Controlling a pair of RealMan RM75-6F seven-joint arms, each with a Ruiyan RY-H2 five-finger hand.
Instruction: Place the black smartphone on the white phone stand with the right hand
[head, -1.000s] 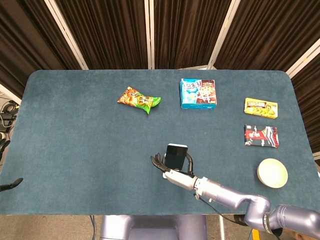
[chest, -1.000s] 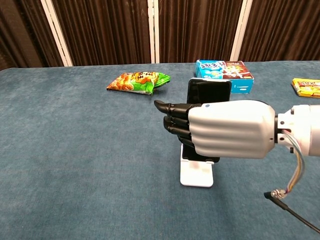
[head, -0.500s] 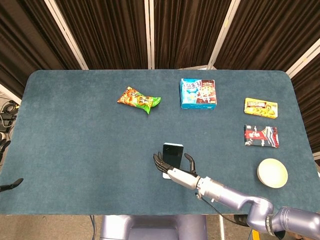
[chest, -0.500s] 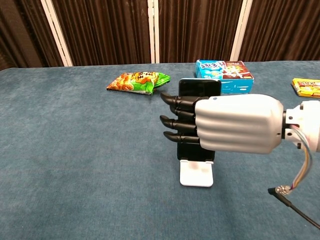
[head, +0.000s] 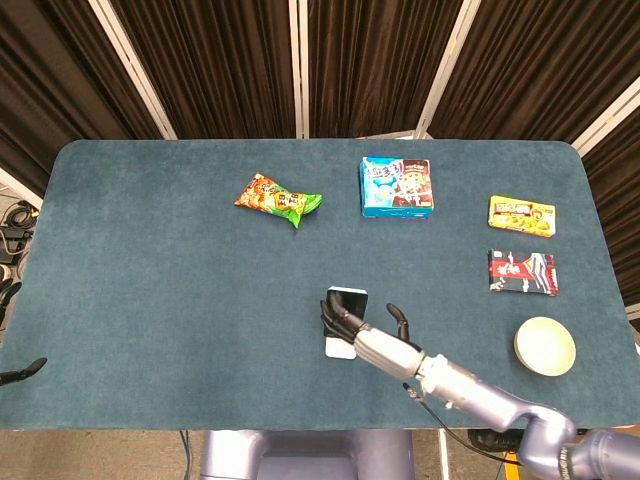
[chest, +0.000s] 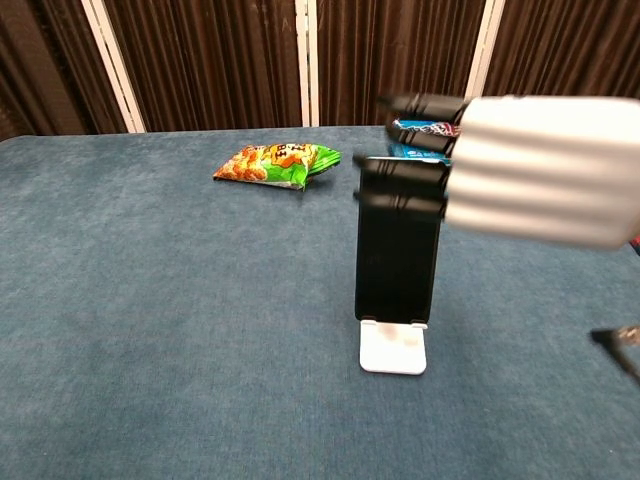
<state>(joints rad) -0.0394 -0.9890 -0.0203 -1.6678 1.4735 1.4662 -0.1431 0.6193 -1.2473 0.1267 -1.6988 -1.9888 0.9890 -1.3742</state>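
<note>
Since the earlier frames the right robot hand (chest: 530, 170) has risen and drawn back toward the robot, so that it now sits above and to the right of the black smartphone (chest: 397, 245) instead of covering its front; in the chest view it is blurred by motion. The smartphone stands upright on the white phone stand (chest: 393, 347), its lower edge seated in the stand's lip and its back leaning against the support. The robot hand's dark fingers (chest: 425, 105) reach out level near the smartphone's top edge; whether the lower ones touch it or merely pass in front cannot be told from the blur, nor from the head view, where the robot hand (head: 372, 338) overlaps the smartphone (head: 343, 300). The fingers look fairly straight rather than wrapped around the smartphone, so it seems released, but that is a judgement. The placing itself appears done; what is left is for the robot hand to clear away fully without knocking the smartphone off the stand. Beyond the stand on the desk (head: 150, 300) lie a green snack bag (chest: 275, 165) and a blue box (head: 396, 187). The left robot hand is only partly visible, at the left edge of the head view.
</note>
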